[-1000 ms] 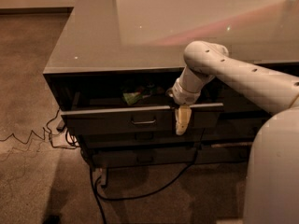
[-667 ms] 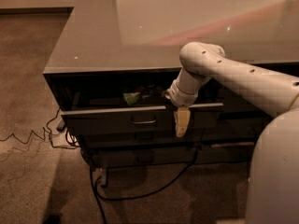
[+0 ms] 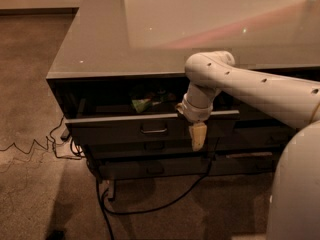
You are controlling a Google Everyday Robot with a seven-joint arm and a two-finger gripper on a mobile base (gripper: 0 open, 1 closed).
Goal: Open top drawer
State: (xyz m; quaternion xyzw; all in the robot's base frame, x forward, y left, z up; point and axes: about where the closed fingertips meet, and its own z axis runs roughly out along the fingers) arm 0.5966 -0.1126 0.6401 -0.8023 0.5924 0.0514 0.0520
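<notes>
claw (image 3: 197,135), pale, tapered, state unclear; against flat grey top drawer (image 3: 110,130), ajar

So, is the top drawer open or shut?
Partly open: the top drawer stands out, and a green item shows inside. The tool hangs before its front, right of the handle.

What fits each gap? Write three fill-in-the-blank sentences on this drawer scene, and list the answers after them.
1. The top drawer under the counter stands partly ____.
2. The gripper points down in front of the drawer's front, to the ____ of the handle as the picture shows it.
3. The item lying inside the drawer is ____ in colour.

Missing words: open; right; green.
</notes>
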